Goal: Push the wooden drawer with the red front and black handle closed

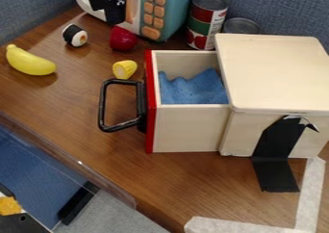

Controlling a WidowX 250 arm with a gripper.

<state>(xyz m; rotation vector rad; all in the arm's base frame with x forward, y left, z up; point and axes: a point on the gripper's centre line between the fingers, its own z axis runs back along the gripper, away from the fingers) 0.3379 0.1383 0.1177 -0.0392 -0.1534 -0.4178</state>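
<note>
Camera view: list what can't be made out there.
All in the camera view:
- Drawer floor: hidden by the blue cloth.
- Rear can, lower part: behind the wooden box.
- Toy microwave, top: cut off by the top edge.
- Gripper, upper part: same edge.

raised view, slanting down, close over wooden tabletop [177, 179]

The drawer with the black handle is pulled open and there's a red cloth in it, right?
Not quite: the cloth is blue, not red, as the camera view shows. The drawer is pulled open and its handle is black.
</note>
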